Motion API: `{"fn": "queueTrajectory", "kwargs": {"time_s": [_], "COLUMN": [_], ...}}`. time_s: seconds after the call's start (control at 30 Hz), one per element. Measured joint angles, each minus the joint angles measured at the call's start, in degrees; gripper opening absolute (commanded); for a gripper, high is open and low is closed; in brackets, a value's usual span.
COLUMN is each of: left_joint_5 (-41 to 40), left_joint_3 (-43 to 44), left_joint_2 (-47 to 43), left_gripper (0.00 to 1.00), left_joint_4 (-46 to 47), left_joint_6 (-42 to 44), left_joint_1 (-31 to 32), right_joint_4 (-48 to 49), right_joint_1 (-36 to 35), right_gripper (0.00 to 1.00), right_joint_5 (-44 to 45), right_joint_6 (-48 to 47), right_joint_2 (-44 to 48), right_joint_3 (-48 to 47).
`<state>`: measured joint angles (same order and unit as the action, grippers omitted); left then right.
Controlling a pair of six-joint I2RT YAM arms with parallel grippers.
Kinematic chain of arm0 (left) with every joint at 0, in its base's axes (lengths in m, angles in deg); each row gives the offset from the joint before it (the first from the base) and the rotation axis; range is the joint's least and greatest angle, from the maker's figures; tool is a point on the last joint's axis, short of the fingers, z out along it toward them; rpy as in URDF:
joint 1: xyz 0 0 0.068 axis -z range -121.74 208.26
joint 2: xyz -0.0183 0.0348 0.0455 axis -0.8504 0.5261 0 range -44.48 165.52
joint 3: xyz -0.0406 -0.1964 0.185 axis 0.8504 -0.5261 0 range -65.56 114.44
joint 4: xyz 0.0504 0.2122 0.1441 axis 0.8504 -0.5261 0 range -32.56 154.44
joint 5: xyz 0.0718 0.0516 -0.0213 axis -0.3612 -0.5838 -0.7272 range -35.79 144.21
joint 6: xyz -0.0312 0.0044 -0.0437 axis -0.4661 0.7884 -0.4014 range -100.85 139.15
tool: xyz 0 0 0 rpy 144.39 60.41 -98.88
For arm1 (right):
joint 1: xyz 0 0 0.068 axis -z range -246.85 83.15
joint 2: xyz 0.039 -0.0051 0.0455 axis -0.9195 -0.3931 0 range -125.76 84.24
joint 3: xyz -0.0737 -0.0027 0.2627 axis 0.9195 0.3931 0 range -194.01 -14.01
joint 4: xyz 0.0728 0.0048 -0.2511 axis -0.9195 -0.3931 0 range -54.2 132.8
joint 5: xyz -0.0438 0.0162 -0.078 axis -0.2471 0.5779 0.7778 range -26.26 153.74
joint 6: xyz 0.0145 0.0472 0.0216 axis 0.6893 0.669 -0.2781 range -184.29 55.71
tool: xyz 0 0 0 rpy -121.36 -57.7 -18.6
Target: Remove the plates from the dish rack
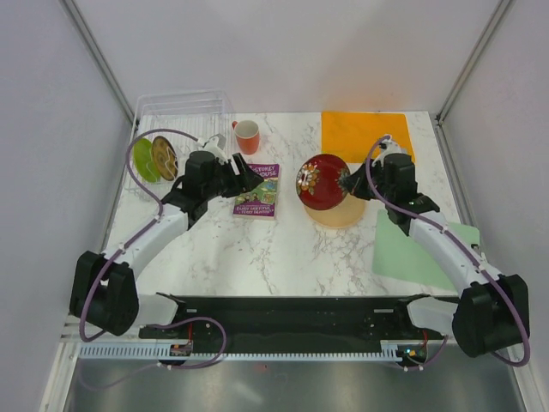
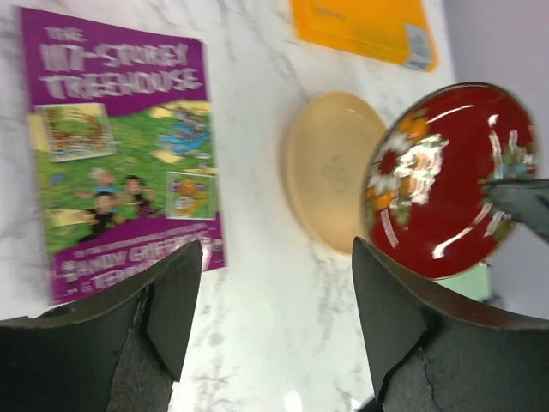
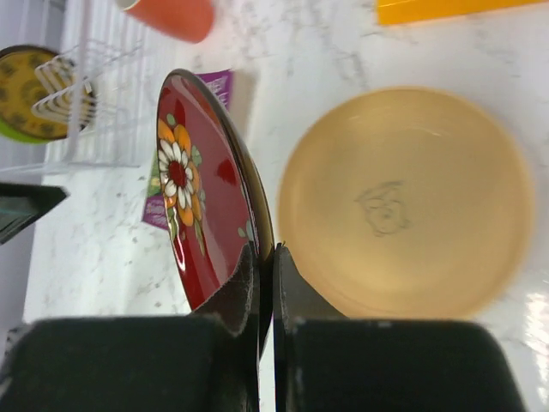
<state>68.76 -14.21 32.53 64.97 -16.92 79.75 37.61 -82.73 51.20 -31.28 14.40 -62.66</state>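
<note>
My right gripper [image 3: 266,257] is shut on the rim of the dark red patterned plate [image 3: 193,197], which it holds on edge above the table. From above, that red plate [image 1: 322,182] hangs over the far-left part of the pale-yellow plate [image 1: 339,215], which lies flat on the table. My left gripper [image 2: 276,300] is open and holds nothing. It hovers over the purple book [image 2: 120,146]. The brown-and-yellow plate [image 1: 165,157] and the lime-green plate [image 1: 144,160] stand upright in the clear dish rack [image 1: 184,112] at the back left.
An orange-red mug [image 1: 247,136] stands just right of the rack. The purple book [image 1: 258,190] lies under my left gripper. An orange mat [image 1: 364,133] lies at the back right, and a pale green mat [image 1: 420,245] lies under my right forearm.
</note>
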Motion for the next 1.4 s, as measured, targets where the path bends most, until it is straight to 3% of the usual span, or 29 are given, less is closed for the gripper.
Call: {"fn": "queueTrajectory", "kwargs": {"time_s": [0.23,0.4,0.73,0.83,1.07,1.4], "left_joint_5": [-16.87,-26.64,-35.19,-36.17,-38.01,-39.41], "left_joint_3": [-0.74,-3.87,-5.46,-5.46,-5.57,-5.44], "left_joint_2": [-10.49,-19.71,-27.47,-27.5,-26.88,-24.0], "left_gripper": [0.8,0.81,0.86,0.87,0.9,1.0], "left_joint_4": [-7.78,-8.9,-11.17,-11.5,-11.82,-12.66], "left_joint_6": [9.51,13.77,17.4,18.01,18.64,19.28], "left_joint_1": [-0.04,-0.04,-0.04,-0.04,-0.04,-1.05], "right_joint_4": [-4.37,-5.01,1.11,4.48,8.46,1.01], "right_joint_1": [10.6,12.0,13.11,13.2,13.42,13.4], "right_gripper": [0.0,0.0,0.02,0.14,0.55,0.62], "right_joint_5": [2.27,1.22,-4.98,-7.04,-10.75,-4.11], "right_joint_6": [-1.79,-1.81,0.15,0.87,2.67,-1.66], "right_joint_2": [-2.03,-7.65,-16.79,-19.17,-23.74,-19.04], "right_joint_3": [0.09,1.09,3.52,3.52,3.5,2.4]}}
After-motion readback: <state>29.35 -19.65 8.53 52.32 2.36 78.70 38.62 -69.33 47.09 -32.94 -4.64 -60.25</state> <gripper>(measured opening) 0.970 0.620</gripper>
